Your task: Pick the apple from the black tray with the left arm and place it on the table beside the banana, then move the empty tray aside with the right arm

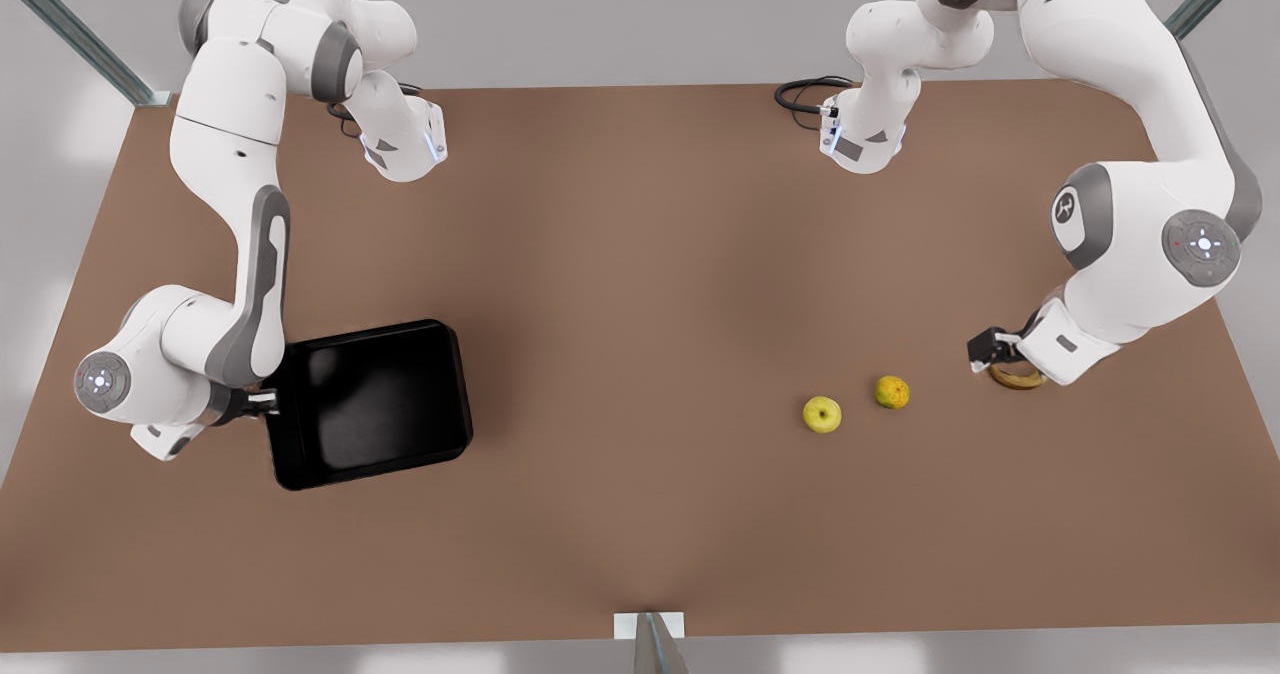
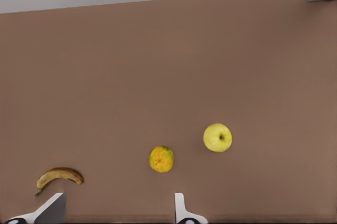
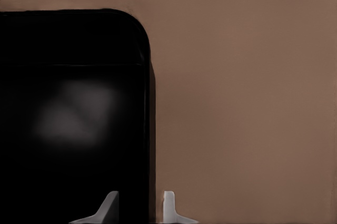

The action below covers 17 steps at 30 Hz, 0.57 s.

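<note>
Black tray point(image 1: 370, 404): lies flat on the table point(image 1: 640, 254) at the front view's left; nothing is in it, its glossy floor showing only a pale reflection.
Right gripper point(image 1: 268, 400): at the tray's left rim in the front view; in the right wrist view point(image 3: 140, 208) one finger is inside the rim wall and one outside, so the fingers straddle the rim point(image 3: 150, 129). They look partly open around it, with space between them and the rim.
Apple point(image 1: 822, 414): sits on the bare table at the front view's right, well apart from the tray, stem dimple up.
Orange-yellow fruit point(image 1: 892, 392): just beside the apple, between it and the banana, touching neither.
Banana point(image 1: 1016, 379): on the table farther right, partly under the left gripper.
Left gripper point(image 1: 995, 346): hovers over the banana's end, holding nothing; in the left wrist view point(image 2: 118, 211) its fingers are spread wide apart, with the banana point(image 2: 59, 176), mottled fruit point(image 2: 161, 159) and apple point(image 2: 218, 137) in a loose row.
</note>
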{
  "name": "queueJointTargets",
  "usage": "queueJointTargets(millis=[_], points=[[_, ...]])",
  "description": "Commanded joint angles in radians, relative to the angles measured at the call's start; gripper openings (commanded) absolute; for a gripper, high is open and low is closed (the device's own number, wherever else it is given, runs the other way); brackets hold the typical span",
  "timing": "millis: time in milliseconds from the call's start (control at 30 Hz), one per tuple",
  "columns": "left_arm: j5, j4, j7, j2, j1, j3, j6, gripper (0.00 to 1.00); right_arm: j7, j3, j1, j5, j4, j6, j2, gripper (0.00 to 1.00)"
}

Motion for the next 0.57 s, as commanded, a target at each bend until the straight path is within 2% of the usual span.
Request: queueJointTargets(millis=[0,100,133,167,200,233,267,533], points=[[-0.007,0.002,-0.004,-0.001,0.013,0.001,-0.075,1.0,-0.237,0.0,0.003,0.02,0.007,-0.004,-0.002,1.0],[-0.019,0.008,-0.007,0.004,0.025,-0.002,-0.073,1.0,-0.188,0.017,0.004,0.088,0.099,-0.082,-0.023,1.0],[-0.021,0.006,-0.008,0.007,0.025,-0.002,-0.073,1.0,-0.088,0.06,-0.005,0.085,0.185,-0.195,-0.029,1.0],[-0.021,0.008,-0.008,0.007,0.024,-0.002,-0.073,1.0,0.065,0.215,-0.077,0.034,0.257,-0.28,-0.083,1.0],[-0.025,0.008,-0.008,0.008,0.024,-0.002,-0.073,1.0,0.185,0.48,-0.21,-0.142,0.259,-0.28,-0.153,1.0],[-0.025,0.008,-0.008,0.008,0.024,-0.002,-0.073,1.0,0.24,0.699,-0.358,-0.305,0.259,-0.268,-0.17,1.0],[-0.025,0.008,-0.01,0.008,0.024,-0.002,-0.073,1.0,0.242,0.734,-0.399,-0.324,0.26,-0.255,-0.17,1.0],[-0.025,0.008,-0.01,0.008,0.022,-0.003,-0.073,1.0,0.28,0.721,-0.399,-0.328,0.283,-0.252,-0.166,1.0]])
